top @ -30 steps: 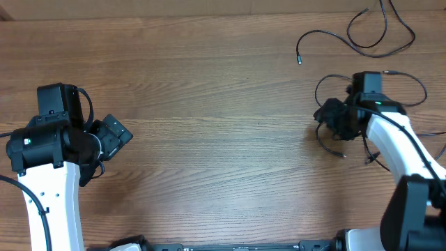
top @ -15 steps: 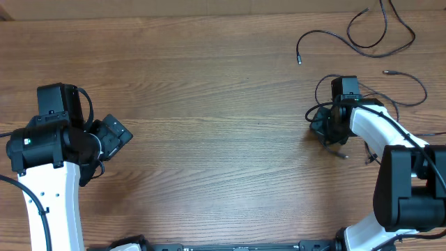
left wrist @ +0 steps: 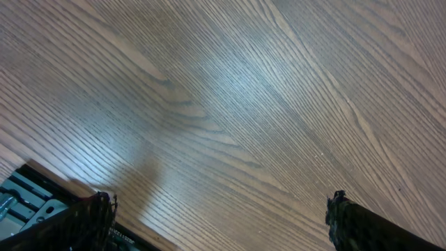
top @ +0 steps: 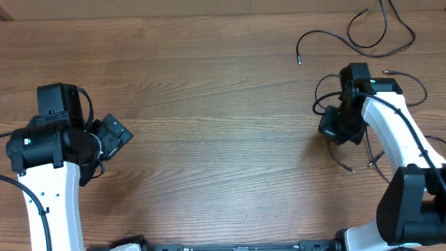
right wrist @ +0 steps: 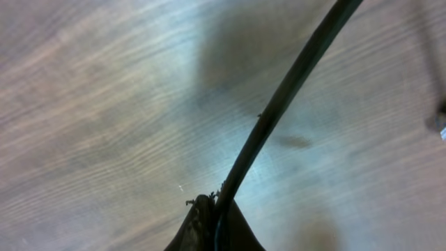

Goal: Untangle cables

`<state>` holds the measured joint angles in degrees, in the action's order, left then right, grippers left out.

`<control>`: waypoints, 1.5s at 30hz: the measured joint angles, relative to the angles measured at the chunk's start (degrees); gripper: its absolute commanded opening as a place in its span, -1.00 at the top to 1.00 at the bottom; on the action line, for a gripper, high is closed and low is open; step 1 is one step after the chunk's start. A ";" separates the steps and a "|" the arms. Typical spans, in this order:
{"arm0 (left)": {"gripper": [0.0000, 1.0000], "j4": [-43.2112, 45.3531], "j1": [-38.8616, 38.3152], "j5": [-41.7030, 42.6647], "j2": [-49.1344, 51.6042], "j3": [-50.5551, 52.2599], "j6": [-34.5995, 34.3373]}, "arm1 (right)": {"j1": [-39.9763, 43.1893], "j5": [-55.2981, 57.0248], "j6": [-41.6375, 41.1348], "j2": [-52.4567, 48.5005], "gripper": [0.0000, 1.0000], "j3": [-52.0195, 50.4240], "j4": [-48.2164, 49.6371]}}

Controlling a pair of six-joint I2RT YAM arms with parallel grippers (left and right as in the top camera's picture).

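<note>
From overhead, the cables (top: 318, 86) lie at the far right of the bench (top: 209, 104). Several strands loop around and under the right hand (top: 336, 130), while one loose cable (top: 317, 31) sits apart near the top edge. The left hand (top: 115, 136) hovers well apart at the left. The right arm covers where the strands cross, so I cannot tell how they are tangled.

The left wrist view shows only bare wood between its two fingertips, which are spread wide with nothing in them.

In the right wrist view, the fingers are pinched together on one strand (right wrist: 279, 111), which rises toward the upper right. A blurred plug tip (right wrist: 439, 118) is cut off at the edge.

With nothing pinning the rest, a pull would likely drag the whole bundle or tighten the crossing. The thin wire might also slip out of the pinch.
</note>
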<state>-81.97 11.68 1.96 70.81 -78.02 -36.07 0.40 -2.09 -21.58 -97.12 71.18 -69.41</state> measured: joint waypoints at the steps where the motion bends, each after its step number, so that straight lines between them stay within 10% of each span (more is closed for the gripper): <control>1: -0.99 0.00 0.00 0.02 0.00 0.00 0.00 | -0.02 0.00 0.28 0.00 0.77 0.00 -0.87; 8: -0.99 -0.04 0.00 0.02 0.00 0.00 0.00 | 0.00 0.17 0.63 0.00 -0.40 0.00 -1.09; 33: -0.99 -0.52 0.00 6.47 0.00 0.00 3.80 | 0.59 -14.60 0.63 0.00 -0.29 5.64 10.03; 39: -1.00 -1.68 -2.08 17.29 0.04 0.00 15.43 | 2.08 -20.68 0.66 0.00 -0.46 15.67 9.46; 40: -1.00 -2.25 -3.04 18.36 0.04 0.00 16.55 | 2.27 -21.20 0.55 0.00 -1.00 16.98 9.79; 45: -1.00 -4.13 -8.55 20.94 0.04 0.00 19.39 | 2.60 -19.30 0.59 0.00 -1.00 18.34 9.51</control>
<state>-86.11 3.14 22.90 70.85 -78.02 -16.69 3.01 -21.39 -20.99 -97.12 89.52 -59.90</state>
